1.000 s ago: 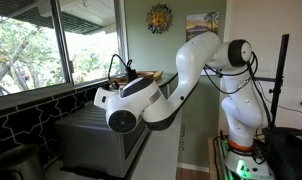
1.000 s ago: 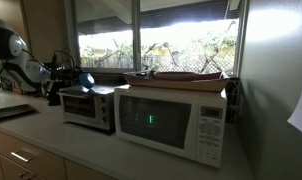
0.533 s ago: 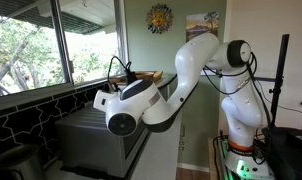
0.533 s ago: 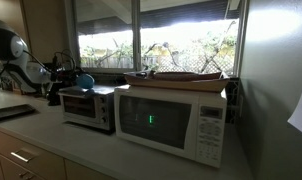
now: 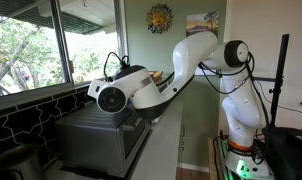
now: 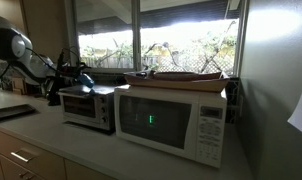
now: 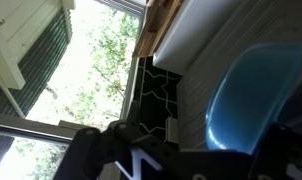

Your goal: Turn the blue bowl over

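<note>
The blue bowl (image 7: 256, 100) fills the right of the wrist view, its smooth domed outside facing the camera. In an exterior view the blue bowl (image 6: 86, 80) is a small blue spot on top of the grey oven (image 6: 88, 108). My gripper (image 7: 201, 152) stands open, its dark fingers (image 7: 111, 150) spread wide at the bottom of the wrist view, with the bowl lying just beyond them. The gripper (image 6: 75, 73) hovers just left of the bowl over the oven top. In the exterior view with the grey oven (image 5: 96, 140) at lower left, the arm (image 5: 121, 95) hides bowl and jaws.
A white microwave (image 6: 171, 120) stands beside the oven with a flat wooden tray (image 6: 191, 75) on top. Window panes (image 6: 151, 45) run close behind. Black tiled backsplash (image 5: 31, 115) lines the wall. A dark tray (image 6: 11, 112) lies on the counter.
The jaws have opened wide and let go of the blue bowl, which stays on the oven top. The arm's wrist end has swung upward.
</note>
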